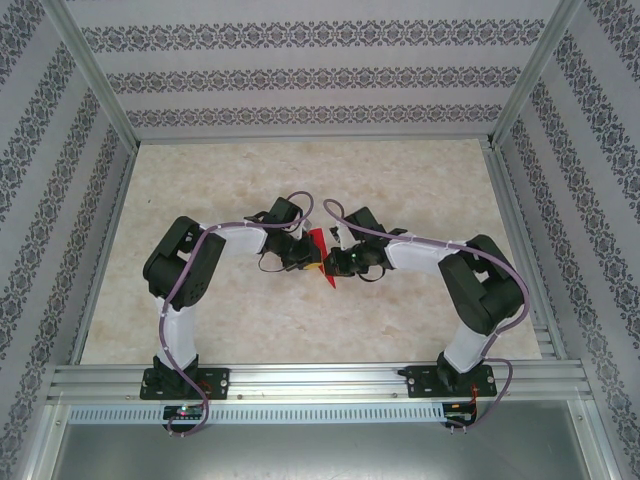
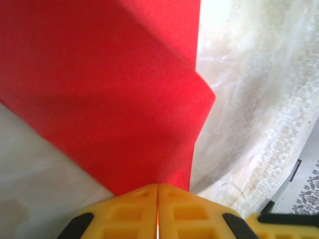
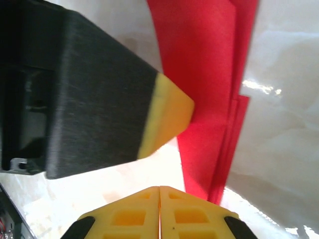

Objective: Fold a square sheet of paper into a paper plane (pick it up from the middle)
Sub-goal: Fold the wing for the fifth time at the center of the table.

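Marbled beige desk [image 1: 300,180] runs from the aluminium rail [image 1: 320,380] at 6 o'clock, where both arm bases are bolted, out to the patterned wall panels [image 1: 300,80] at 12 o'clock.

From above I see the two arms bend inward and meet near the middle of the desk. The left tool [image 1: 297,256] comes in from 9 o'clock and the right tool [image 1: 342,262] from 3 o'clock. The red paper [image 1: 319,248] stands between them, folded narrow, with a point aimed toward 6 o'clock.

On the left wrist view, the left tool [image 2: 158,199] has its yellow pads pressed together on the lower edge of the red paper [image 2: 109,99], which fans up and away with a bent corner at 3 o'clock.

On the right wrist view, the right tool [image 3: 159,199] is closed pad to pad. The layered red paper [image 3: 204,89] passes just beside its 3 o'clock pad, and I cannot tell that it is pinched there. One of the left tool's fingers [image 3: 167,117] touches the paper from 9 o'clock.

Bare desk lies open toward 12 o'clock and toward 6 o'clock between the bases.
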Tool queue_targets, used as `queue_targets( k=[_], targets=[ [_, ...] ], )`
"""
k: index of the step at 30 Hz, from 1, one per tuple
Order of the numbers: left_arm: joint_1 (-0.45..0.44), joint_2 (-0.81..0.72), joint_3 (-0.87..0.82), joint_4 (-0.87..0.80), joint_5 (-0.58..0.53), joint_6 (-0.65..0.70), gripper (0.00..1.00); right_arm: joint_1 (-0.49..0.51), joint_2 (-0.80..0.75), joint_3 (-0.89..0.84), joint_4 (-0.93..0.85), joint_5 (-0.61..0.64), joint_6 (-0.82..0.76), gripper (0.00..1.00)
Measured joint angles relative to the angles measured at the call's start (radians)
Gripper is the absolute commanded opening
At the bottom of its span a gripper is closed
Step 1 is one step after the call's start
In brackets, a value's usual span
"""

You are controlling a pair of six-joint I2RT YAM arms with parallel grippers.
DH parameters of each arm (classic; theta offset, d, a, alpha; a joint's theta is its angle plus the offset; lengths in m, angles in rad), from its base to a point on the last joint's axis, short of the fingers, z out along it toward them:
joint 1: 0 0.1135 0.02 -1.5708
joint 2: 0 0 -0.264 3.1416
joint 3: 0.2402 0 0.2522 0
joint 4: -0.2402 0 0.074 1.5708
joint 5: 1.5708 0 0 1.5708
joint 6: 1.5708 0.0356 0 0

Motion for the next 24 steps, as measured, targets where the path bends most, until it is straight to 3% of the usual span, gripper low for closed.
queue_targets(
  k=[14, 24],
  targets=[
    [0.0, 0.006, 0.02, -0.029, -0.001, 0.028, 0.13, 0.002, 0.075, -0.014, 0.023, 0.003, 0.0, 0.06],
    [0.014, 0.018, 0.096, -0.064, -0.031, 0.195, 0.25, -0.018, 0.061, -0.067, 0.097, -0.027, 0.002, 0.06]
  ],
)
